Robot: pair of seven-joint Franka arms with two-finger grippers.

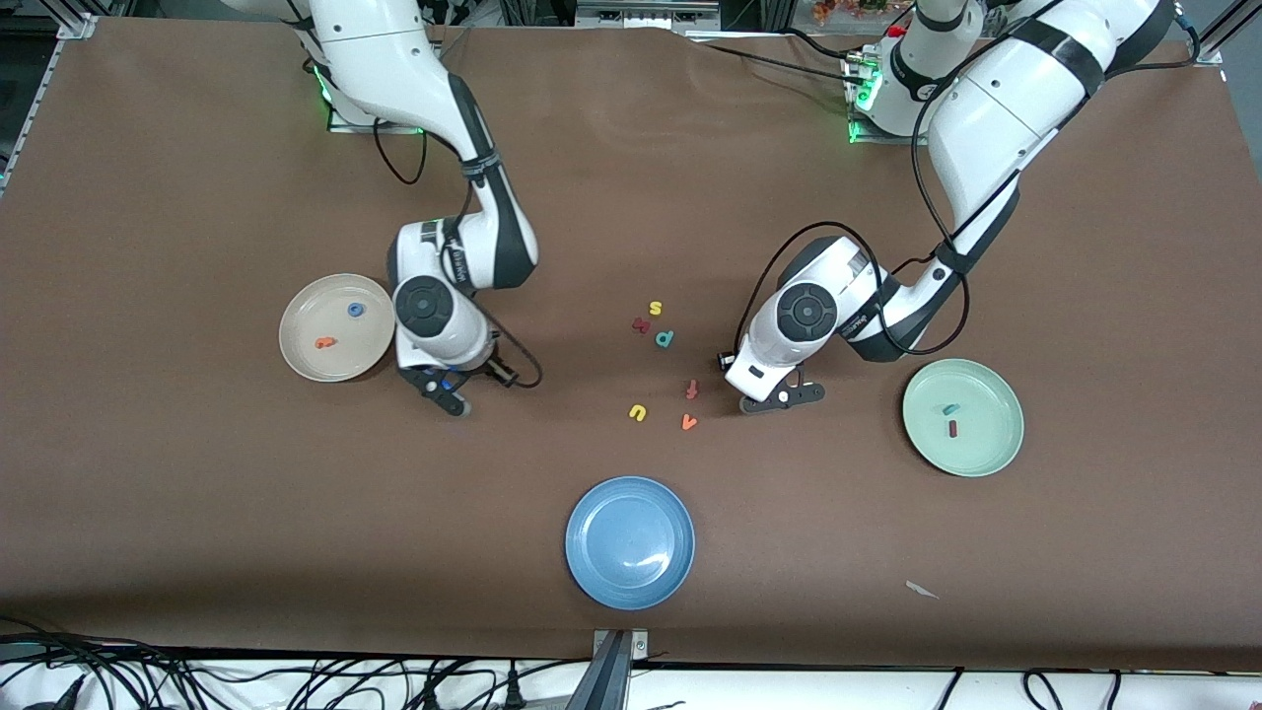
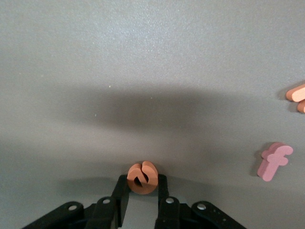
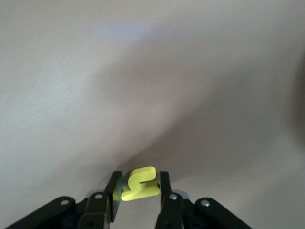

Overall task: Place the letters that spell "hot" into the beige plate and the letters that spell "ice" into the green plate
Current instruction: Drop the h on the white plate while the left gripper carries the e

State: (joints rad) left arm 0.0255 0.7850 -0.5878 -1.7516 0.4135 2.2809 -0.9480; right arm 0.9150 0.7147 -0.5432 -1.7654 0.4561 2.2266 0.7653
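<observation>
Orange "e" (image 2: 142,178) sits pinched in the left claw (image 1: 779,397), low over the surface beside the red-orange "f" (image 1: 692,390); the green plate (image 1: 996,449) lies toward the left arm's end. Yellow "h" (image 3: 139,183) is clamped in the right claw (image 1: 449,390), just beside the beige plate (image 1: 301,345), which holds "o" (image 1: 355,310) and "t" (image 1: 324,342)

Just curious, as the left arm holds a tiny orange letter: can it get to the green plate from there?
Probably yes. The left tool, shut on the orange "e", is over bare table beside the green plate; nothing stands between them, and much of the plate is free.
</observation>
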